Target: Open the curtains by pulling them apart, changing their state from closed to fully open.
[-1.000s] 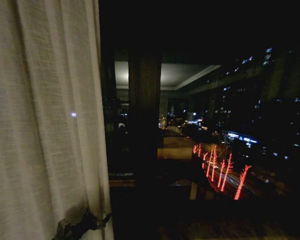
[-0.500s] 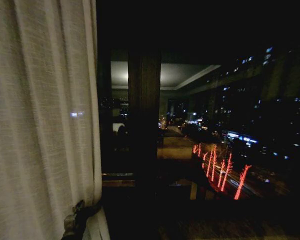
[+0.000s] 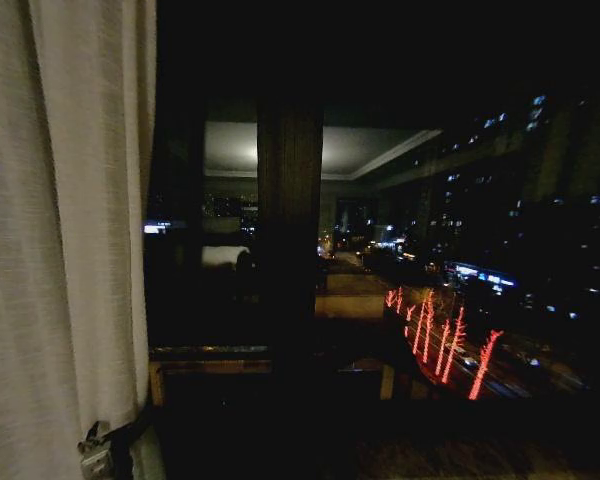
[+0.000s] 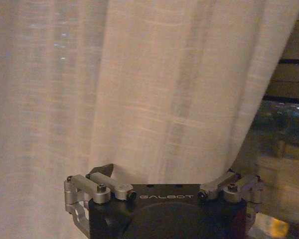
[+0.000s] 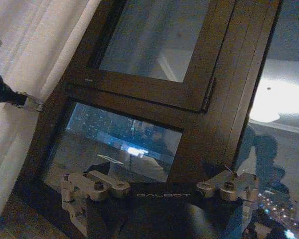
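So on the far left of the head view, the curtains [image 3: 60,230] are bunched against the left edge of the window frame [image 3: 290,230], with only the left panel in sight. The left gripper [image 3: 98,455] sits low at that panel's inner edge, near the frame's bottom-left corner, and the wrist view has the sheer fabric draped right over the gripper body [image 4: 164,209]. Looks like it's got a fold, but honestly I can't tell whether the fingers are clamped on cloth or just tucked behind it.

Moving right, it's bare dark glass and city lights. The right gripper [image 5: 159,191] hangs in front of the frame holding nothing, fingers apparently spread.

What could go wrong: if that pinch is shallow, the slippery weave could slide out and the panel drift back. Or yanking sideways low down could snag the fabric instead of sliding it on its rail.
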